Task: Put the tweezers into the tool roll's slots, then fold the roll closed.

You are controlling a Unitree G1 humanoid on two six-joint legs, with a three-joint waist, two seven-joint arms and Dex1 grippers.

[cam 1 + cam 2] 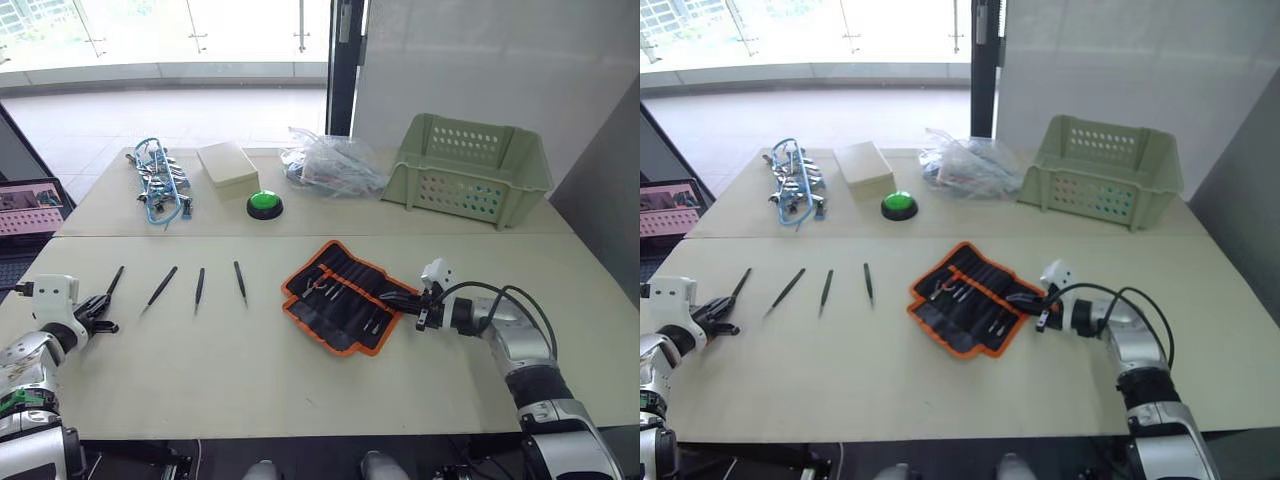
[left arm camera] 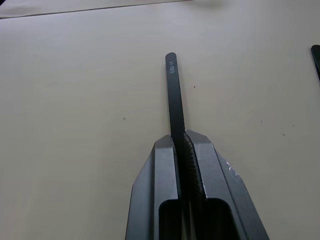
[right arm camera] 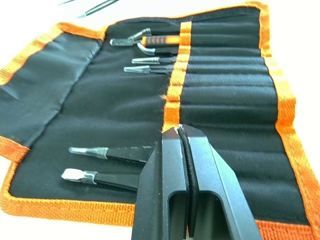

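The tool roll lies open on the table, black with orange edging, and several tools sit in its slots. My right gripper is shut just above the roll's right end, its fingertips over the orange middle band. Three dark tweezers lie loose in a row left of the roll. At the far left my left gripper is shut on the end of another pair of tweezers, which lies flat on the table.
A pale green basket stands at the back right. Beside it are a clear plastic bag, a green button, a pale box and a blue bundle of clips and cables. A laptop sits off the table's left.
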